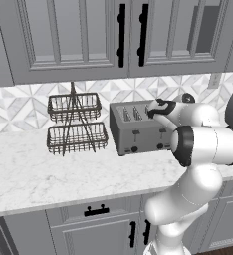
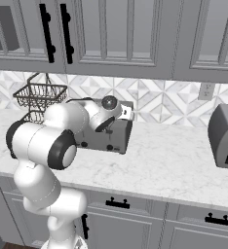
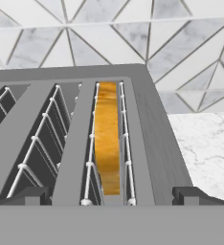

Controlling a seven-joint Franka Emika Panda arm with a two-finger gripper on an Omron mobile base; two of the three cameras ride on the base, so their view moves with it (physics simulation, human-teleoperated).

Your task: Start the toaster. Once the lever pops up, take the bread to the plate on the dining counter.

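the toaster (image 1: 138, 128) is set on the worktop (image 1: 49, 164) beside the wire basket rack (image 1: 76, 123). the bread (image 3: 107, 136) is seated in the toaster's end slot. the fingers (image 3: 111, 197), spread wide and empty, are poised over that slot; they are best lowered straight, straddling the crust evenly.

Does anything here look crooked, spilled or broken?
Nothing stands out. The toaster sits square on the marble worktop, the bread stands upright in its end slot, and the wire basket rack is upright beside it. No spills or damage visible.
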